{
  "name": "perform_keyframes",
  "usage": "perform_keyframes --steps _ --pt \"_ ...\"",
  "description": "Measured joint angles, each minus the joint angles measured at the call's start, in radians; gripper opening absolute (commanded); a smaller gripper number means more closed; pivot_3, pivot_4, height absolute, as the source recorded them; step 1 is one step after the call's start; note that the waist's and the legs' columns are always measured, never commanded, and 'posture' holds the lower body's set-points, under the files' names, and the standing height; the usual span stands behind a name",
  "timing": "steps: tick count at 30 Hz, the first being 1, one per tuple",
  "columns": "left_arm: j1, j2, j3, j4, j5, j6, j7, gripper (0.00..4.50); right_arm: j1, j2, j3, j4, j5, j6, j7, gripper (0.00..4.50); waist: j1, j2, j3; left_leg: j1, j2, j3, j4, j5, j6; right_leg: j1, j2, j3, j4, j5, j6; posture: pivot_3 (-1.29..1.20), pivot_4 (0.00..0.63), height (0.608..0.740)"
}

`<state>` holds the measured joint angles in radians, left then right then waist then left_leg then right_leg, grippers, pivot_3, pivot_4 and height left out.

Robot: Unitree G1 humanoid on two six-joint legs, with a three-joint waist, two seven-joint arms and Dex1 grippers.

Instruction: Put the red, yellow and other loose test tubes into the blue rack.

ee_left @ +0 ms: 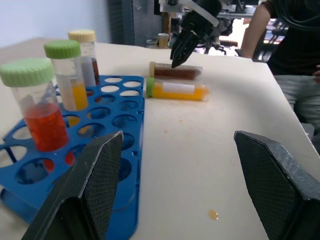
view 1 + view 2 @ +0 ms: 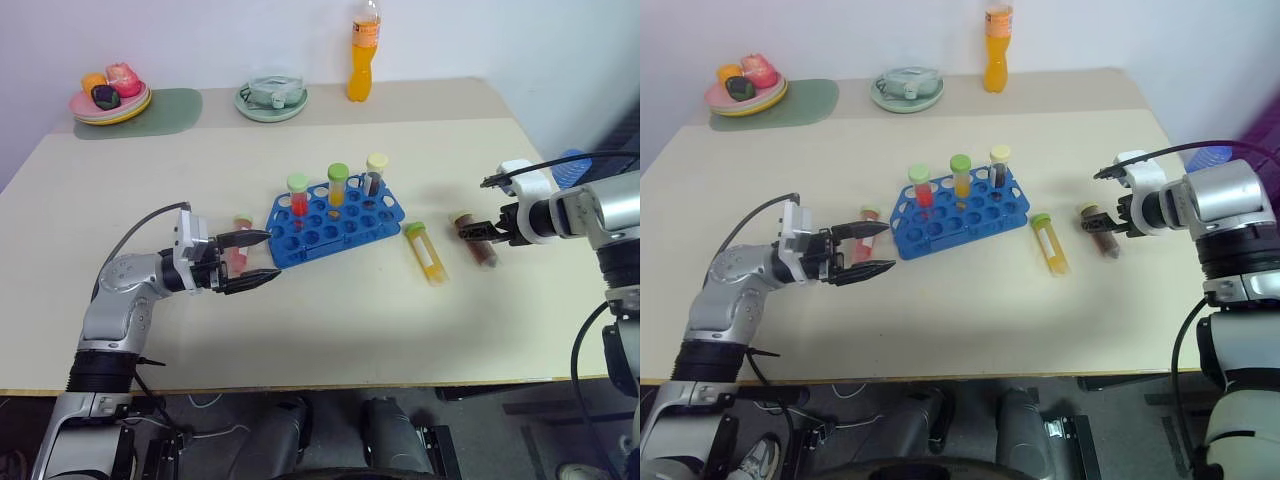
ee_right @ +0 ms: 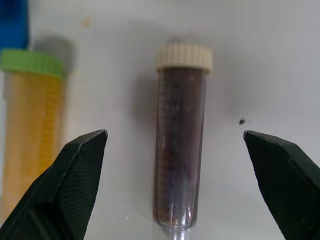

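On a pale counter (image 2: 300, 320), two robot arms are working at a blue rack (image 2: 335, 222) that is already holding three capped tubes. Just left of the rack, the left claw (image 2: 246, 259) is hovering with its jaws spread, grasping nothing, beside a loose red tube (image 2: 240, 243) lying near the rack's left end. Right of the rack, a yellow tube (image 2: 426, 253) with a green cap is lying flat; farther right of the rack, a brown tube (image 3: 180, 145) with a cream cap is lying parallel to it. The right claw (image 2: 486, 231) is poised over that brown tube, jaws released and straddling it. The tubes look light, stiff and smooth-walled, probably slippery and prone to rolling; a grip across the mid-body, below the cap, seems the safest hold before tipping each upright.
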<state>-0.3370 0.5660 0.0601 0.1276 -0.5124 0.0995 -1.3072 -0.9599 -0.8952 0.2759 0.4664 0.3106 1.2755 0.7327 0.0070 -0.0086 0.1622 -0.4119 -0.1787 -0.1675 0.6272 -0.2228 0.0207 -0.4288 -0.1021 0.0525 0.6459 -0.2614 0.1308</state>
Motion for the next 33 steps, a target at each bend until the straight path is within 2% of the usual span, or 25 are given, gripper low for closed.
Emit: perform_keyframes --steps 9,18,19,20,26,33 --pt "0.039 0.000 0.001 -0.050 -0.001 0.019 0.020 3.62 -0.185 0.125 0.040 0.326 -0.115 -0.118 0.079 4.50 -0.018 0.000 0.000 0.000 0.000 0.000 0.000 0.000 0.000 0.000 0.000 0.000 0.001 0.000 0.000 0.00 0.150 0.740" --pt "0.072 0.000 0.002 -0.092 -0.002 0.029 0.045 3.62 -0.234 0.183 0.082 0.550 -0.255 -0.257 0.150 4.50 -0.021 0.001 0.000 0.000 0.000 0.000 0.000 0.002 -0.003 -0.001 0.001 0.000 0.002 0.000 0.000 0.00 0.150 0.740" --pt "0.078 0.000 0.003 -0.097 -0.002 0.029 0.049 3.70 -0.238 0.188 0.079 0.570 -0.268 -0.276 0.151 3.97 -0.021 0.001 0.000 0.000 0.000 0.000 0.000 0.002 -0.003 -0.001 0.001 0.000 0.002 0.000 0.000 0.00 0.150 0.740" --pt "0.083 0.000 0.003 -0.102 -0.002 0.030 0.051 3.70 -0.241 0.193 0.077 0.583 -0.279 -0.288 0.149 3.71 -0.022 0.001 0.000 0.001 0.000 0.000 0.000 0.002 -0.003 0.000 0.001 0.000 0.002 0.000 0.000 0.00 0.150 0.740" --pt "0.099 0.000 0.003 -0.120 -0.011 0.041 0.066 3.70 -0.257 0.211 0.066 0.641 -0.342 -0.348 0.147 0.90 -0.024 0.001 0.000 0.001 0.000 0.000 0.000 0.001 -0.003 0.000 0.001 0.000 0.002 0.000 0.000 0.00 0.150 0.740" --pt "0.108 0.001 0.003 -0.147 -0.020 0.049 0.074 3.70 -0.254 0.216 0.062 0.643 -0.388 -0.388 0.197 0.90 -0.026 0.001 0.000 0.001 0.000 0.000 0.000 0.001 -0.004 0.000 0.001 0.000 0.002 0.000 0.000 0.00 0.150 0.740"
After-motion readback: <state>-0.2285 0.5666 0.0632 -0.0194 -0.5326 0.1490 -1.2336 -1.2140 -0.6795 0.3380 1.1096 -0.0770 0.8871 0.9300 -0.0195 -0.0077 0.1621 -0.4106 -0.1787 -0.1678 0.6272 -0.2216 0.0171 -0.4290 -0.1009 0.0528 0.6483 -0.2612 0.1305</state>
